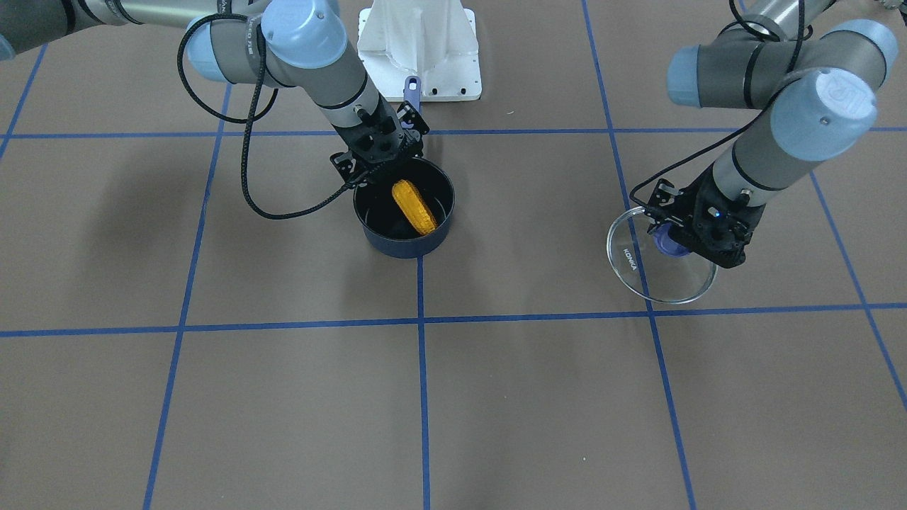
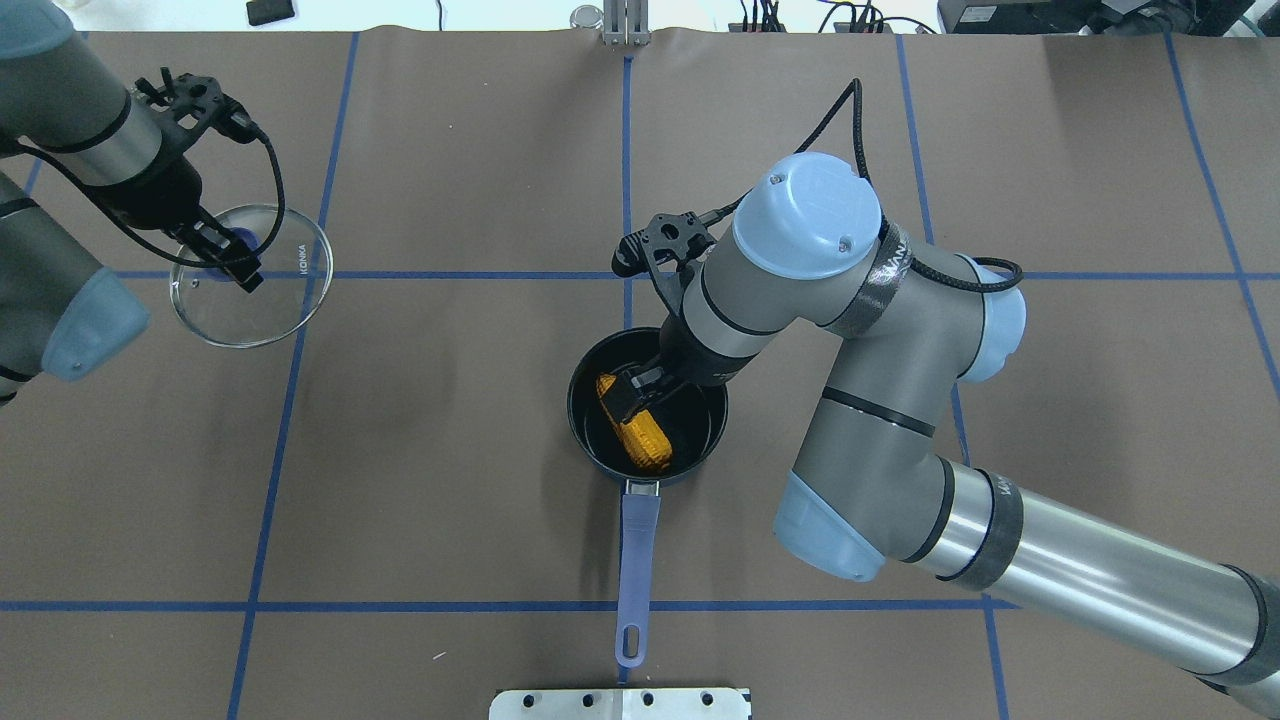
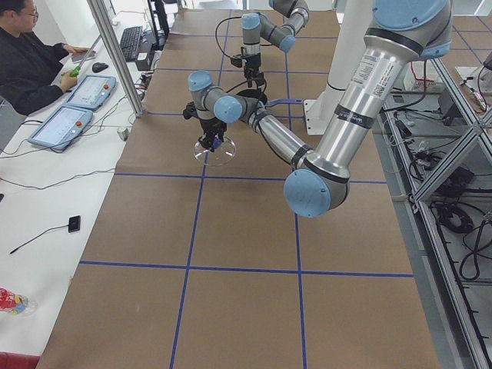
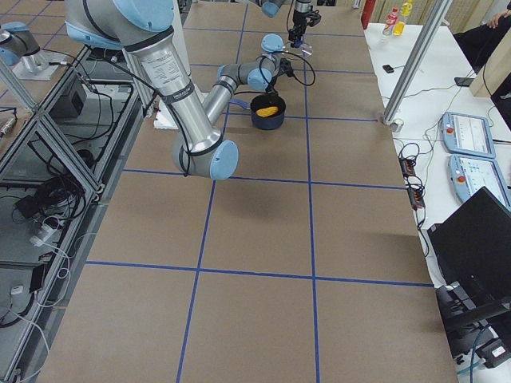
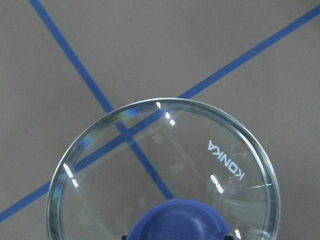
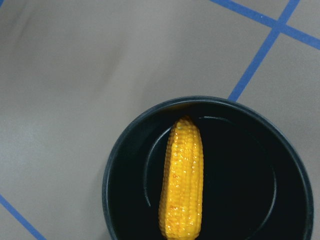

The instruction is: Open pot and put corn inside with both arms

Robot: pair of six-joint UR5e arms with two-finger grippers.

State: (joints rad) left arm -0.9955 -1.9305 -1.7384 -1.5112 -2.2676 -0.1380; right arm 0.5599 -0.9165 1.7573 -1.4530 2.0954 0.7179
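Above the pot (image 1: 404, 246), near the middle of the desk (image 1: 538, 397), the jaws of the right arm (image 2: 800, 260) hover open over the corn (image 6: 182, 180). Both fingers (image 2: 630, 395) are clear of the cob. The corn lies slantwise over the dark floor, its tapered tip at the foot of the wall. The pot stands open on a blue tape line, with its blue handle (image 2: 637, 570) pointing toward the robot.

Far off on the robot's left, well apart from the pot, the jaws of the left arm (image 2: 100, 150) are pressed together on the blue knob (image 5: 177, 220) of the glass lid (image 2: 290, 300). The lid is tilted over a tape crossing and appears to hang well above the desk.

The step in hand looks like carrying the lid, and the task seems nearly finished. The right jaws are already spread wide above the pot. The cob should lie flat on the floor before the arm rises. The right arm should go back along the wrist's own slanted line, clear of the rim, so that nothing hooks the pot or swings its handle. The left arm does best to keep the lid out of the right arm's path.
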